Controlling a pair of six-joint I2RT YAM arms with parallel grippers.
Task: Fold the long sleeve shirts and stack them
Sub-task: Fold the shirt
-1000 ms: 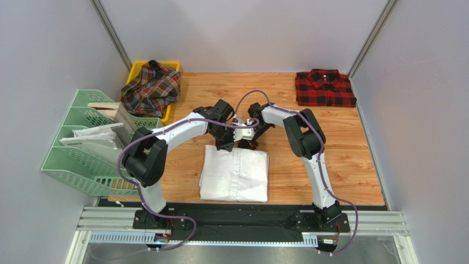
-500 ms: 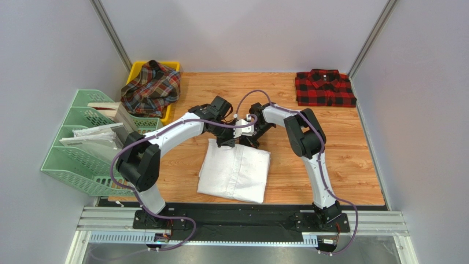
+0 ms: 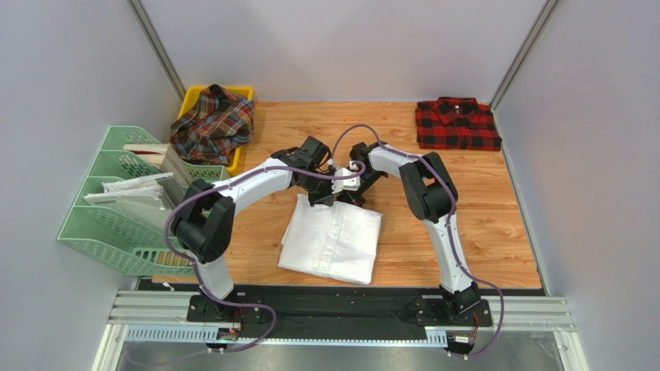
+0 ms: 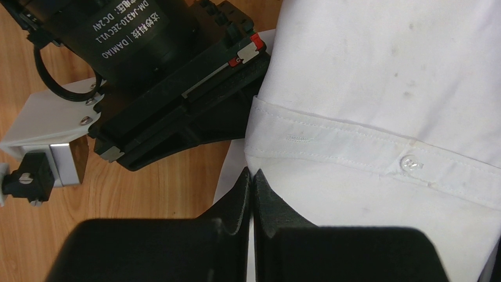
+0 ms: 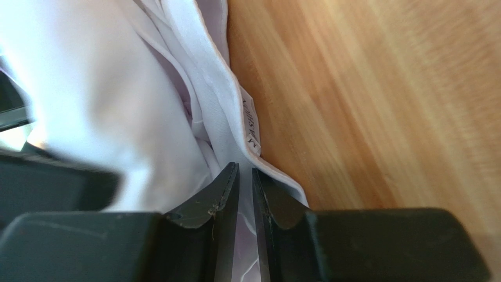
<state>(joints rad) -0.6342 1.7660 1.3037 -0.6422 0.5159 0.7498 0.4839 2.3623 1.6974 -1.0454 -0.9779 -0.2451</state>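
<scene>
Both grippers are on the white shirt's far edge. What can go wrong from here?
1. The left gripper and right gripper are on the white shirt very close together, so the arms could collide as they move.
2. The left gripper holds only a thin bit of edge; inner layers might slip out and the fold open on lifting.
3. The shirt lies skewed to the table edge, so it may end up stacked crooked.

A: From above, where does the white shirt [image 3: 331, 241] end at twelve o'clock?
B: Hidden beneath the left gripper [image 3: 319, 199] and right gripper [image 3: 352, 195].
A: The label [image 5: 253, 126] in the right wrist view?
B: Blurred, mostly unreadable; there the shirt runs off the picture at nine o'clock.
</scene>
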